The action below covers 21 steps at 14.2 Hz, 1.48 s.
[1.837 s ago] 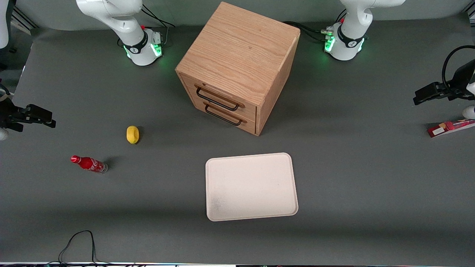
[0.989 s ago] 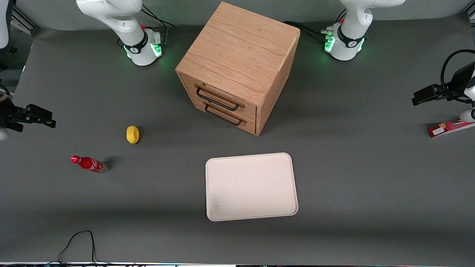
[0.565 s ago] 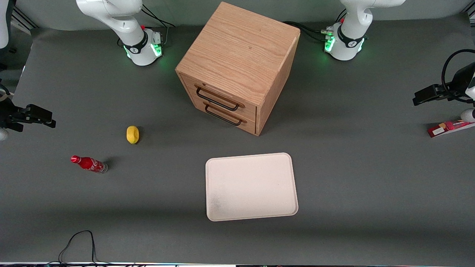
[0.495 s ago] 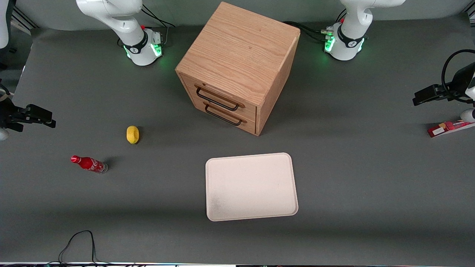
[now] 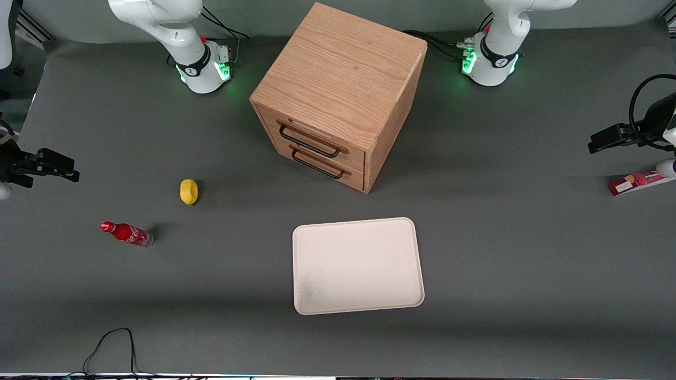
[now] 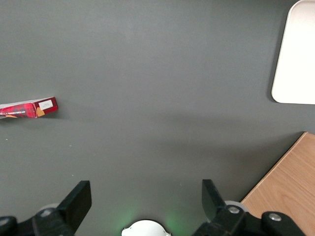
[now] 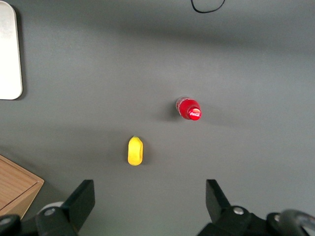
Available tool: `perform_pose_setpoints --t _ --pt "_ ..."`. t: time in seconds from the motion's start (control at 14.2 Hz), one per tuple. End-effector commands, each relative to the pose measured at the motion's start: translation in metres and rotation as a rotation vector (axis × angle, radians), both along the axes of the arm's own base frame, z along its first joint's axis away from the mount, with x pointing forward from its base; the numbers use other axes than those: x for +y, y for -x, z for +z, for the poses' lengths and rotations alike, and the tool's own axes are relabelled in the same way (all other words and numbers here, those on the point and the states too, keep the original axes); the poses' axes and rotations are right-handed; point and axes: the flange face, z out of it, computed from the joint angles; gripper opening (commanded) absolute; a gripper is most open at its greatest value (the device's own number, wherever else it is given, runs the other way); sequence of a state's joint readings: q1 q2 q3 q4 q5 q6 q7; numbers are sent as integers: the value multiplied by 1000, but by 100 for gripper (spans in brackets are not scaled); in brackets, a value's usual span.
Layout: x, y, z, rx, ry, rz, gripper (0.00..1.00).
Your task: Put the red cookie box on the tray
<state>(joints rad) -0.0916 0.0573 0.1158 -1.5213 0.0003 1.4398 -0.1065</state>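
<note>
Progress: basically zero, as judged from the layout. Red cookie box [image 5: 636, 182] lay flat on the counter [image 5: 507, 248] at the working arm's end, roughly 3 o'clock from the tray [image 5: 359, 264] in the front view and well apart from it. Tray was bare, nothing on it. Claw [image 6: 146, 189] hovered above the counter near the box, around 11 to 12 o'clock of it in the front view, not touching it. Its fingers [image 6: 78, 199] were spread wide with only bare counter between them, nothing held.

Left to do, by my read:
- line up over the box and come down
- grip it across the slim width
- lift, carry to the tray, set it down, let go

So the reach was not finished and no grasp had begun.

Hidden or unclear:
- Box was cut off by the frame edge in both the front and left wrist views [image 6: 29, 108]; only the white-panel end and part of the red length showed.
- A white part of the arm overlapped its outer end in the front view.
- Claw height above the counter could not be judged exactly from the views, but it was well clear.
- Print on the box was too small to read.

Other stuff: wooden cabinet [image 5: 338, 79] at 12 o'clock of the tray, both drawers looked closed; yellow fruit-like item [image 5: 188, 191] at 10 o'clock and small red cola bottle [image 5: 127, 233] at 9 o'clock, toward the parked arm's end. Not task items.
</note>
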Motion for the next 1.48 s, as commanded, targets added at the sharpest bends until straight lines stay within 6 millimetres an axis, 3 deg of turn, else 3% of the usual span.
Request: perform_pose_setpoints --t 0.0,0.14,0.21,0.57,0.78,0.92,1.06,1.13,1.41 --pt "13 0 5 22 -16 26 100" --pt "36 2 4 34 -15 46 100" --pt "59 4 0 45 -5 32 100" --pt "195 29 -12 104 7 -298 100" --pt "292 58 -32 119 58 -475 100" --pt "341 70 -40 90 55 -714 100" --pt "391 88 -63 79 95 -925 100" --pt "408 95 -77 86 124 -982 100" --pt "423 92 -114 101 169 -1113 100"
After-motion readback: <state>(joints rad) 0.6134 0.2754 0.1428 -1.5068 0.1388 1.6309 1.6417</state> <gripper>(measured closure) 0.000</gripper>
